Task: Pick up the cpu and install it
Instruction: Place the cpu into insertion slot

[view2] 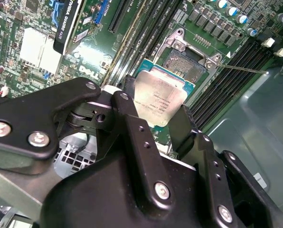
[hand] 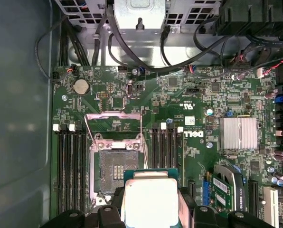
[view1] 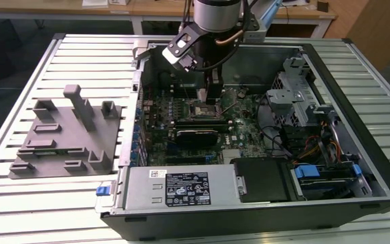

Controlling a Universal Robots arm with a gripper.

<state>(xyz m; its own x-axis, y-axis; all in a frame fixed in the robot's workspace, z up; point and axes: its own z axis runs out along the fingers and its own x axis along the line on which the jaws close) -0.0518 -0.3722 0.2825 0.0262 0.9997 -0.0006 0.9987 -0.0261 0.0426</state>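
Saw end effector point(view2: 156, 111) clamped on cpu point(view2: 161, 95) edges, hovering near open socket point(view2: 188, 64). Chip wanted keeping level, corners squared to socket, no forcing.

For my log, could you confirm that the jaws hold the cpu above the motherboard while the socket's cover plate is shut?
No: the cover plate is flipped open, leaving the socket bare, as the first wrist view shows. The gripper does hold the cpu in its jaws above the motherboard.
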